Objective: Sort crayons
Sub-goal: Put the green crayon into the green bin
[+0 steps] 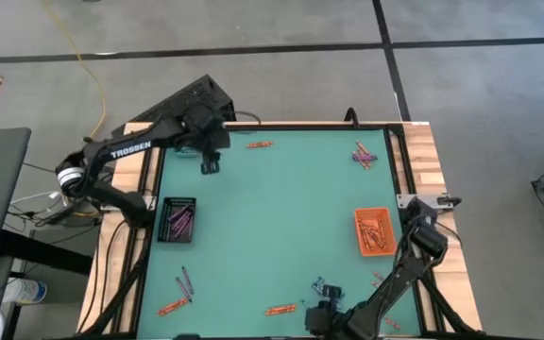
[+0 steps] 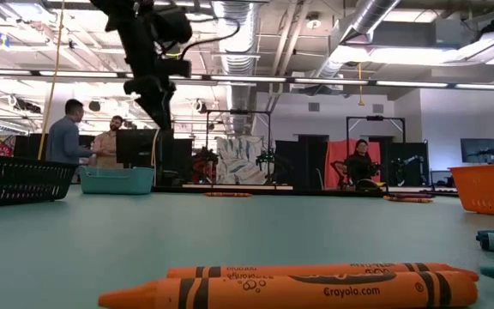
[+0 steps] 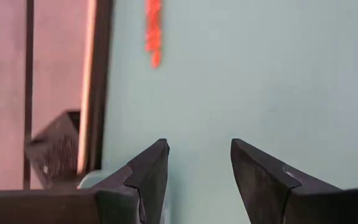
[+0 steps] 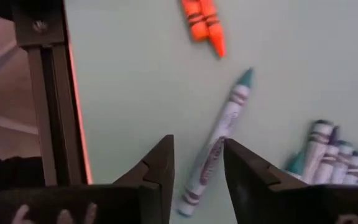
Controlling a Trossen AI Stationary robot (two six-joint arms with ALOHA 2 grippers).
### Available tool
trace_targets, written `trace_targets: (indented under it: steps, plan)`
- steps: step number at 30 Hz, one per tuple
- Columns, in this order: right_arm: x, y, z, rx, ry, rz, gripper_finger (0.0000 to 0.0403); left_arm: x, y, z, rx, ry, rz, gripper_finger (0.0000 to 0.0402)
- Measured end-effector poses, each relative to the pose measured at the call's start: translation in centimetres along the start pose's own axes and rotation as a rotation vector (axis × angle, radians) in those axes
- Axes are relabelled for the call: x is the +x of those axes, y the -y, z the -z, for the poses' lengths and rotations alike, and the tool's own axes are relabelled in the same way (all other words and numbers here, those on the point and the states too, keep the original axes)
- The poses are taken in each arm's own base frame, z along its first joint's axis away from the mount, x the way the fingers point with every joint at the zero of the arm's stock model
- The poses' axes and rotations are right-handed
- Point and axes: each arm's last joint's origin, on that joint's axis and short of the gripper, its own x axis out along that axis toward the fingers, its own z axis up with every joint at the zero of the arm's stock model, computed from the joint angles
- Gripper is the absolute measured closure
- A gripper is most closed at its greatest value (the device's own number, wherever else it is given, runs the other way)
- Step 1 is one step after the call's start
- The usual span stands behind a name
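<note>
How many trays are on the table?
3: black tray at the left, teal tray farther back left, orange tray at the right; others may be hidden.

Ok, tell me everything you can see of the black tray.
The black tray is a small rectangular bin with perforated, mesh-like walls, plastic by its look. It sits flat on the green mat, near its left edge, its long side running along that edge. Inside lie several purple crayons, roughly parallel and slightly tilted. Nothing else touches it: the left gripper hangs apart, farther up the table, fingers open and empty. In the low view the tray shows at far left as a dark basket.
</note>
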Motion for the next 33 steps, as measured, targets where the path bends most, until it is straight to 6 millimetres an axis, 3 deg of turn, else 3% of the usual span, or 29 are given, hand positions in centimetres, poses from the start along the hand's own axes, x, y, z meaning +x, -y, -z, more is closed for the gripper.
trace_targets:
  steps: [9, 18, 25, 33]
  plan:
    - [0.8, -1.0, 0.3, 0.081, -0.086, 0.033, 0.0308, -1.3, 5.6, -2.8, 0.18, 0.055, -0.003, 0.0237]
    - [0.6, -0.9, 0.6, 0.097, -0.114, 0.036, 0.0394, -2.5, 9.6, -4.3, 0.273, 0.136, 0.016, 0.0237]
    - [0.5, -0.8, 0.1, 0.077, -0.139, 0.029, 0.04, -3.5, 12.2, -5.1, 0.303, 0.234, 0.102, 0.0237]
    - [-2.2, -0.5, -1.2, 0.015, -0.14, 0.109, 0.0402, -5.1, 15.5, -6.4, 0.355, 0.4, 0.181, 0.0237]
